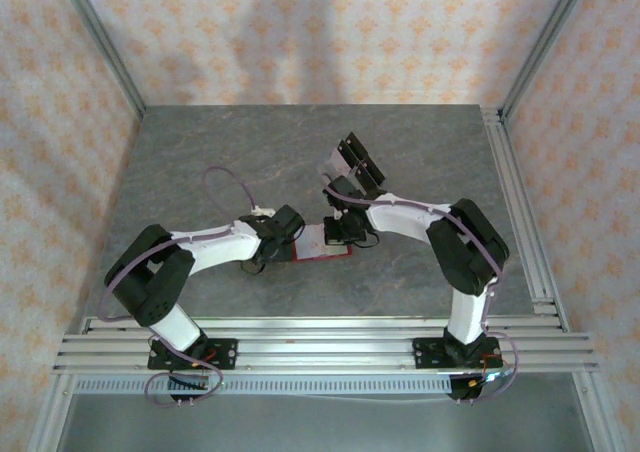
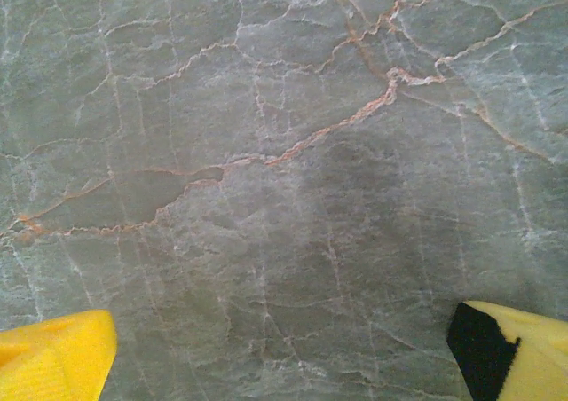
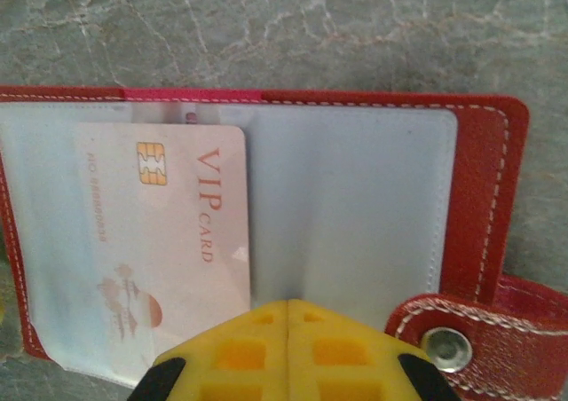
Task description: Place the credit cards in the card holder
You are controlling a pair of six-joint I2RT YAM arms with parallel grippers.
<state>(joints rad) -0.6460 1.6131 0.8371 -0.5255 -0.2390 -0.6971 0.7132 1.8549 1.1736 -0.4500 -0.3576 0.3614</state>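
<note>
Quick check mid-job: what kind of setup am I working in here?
Probably a staged robot test booth, not a real room: aluminium frame posts, patterned backdrop walls and a marble-look tabletop.

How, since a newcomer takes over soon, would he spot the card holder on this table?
On the grey table, look at the front middle: the card holder lies there, open like a book. It is the one red thing, with pale sleeves and a VIP card inside, unlike the black blocks farther back.
</note>
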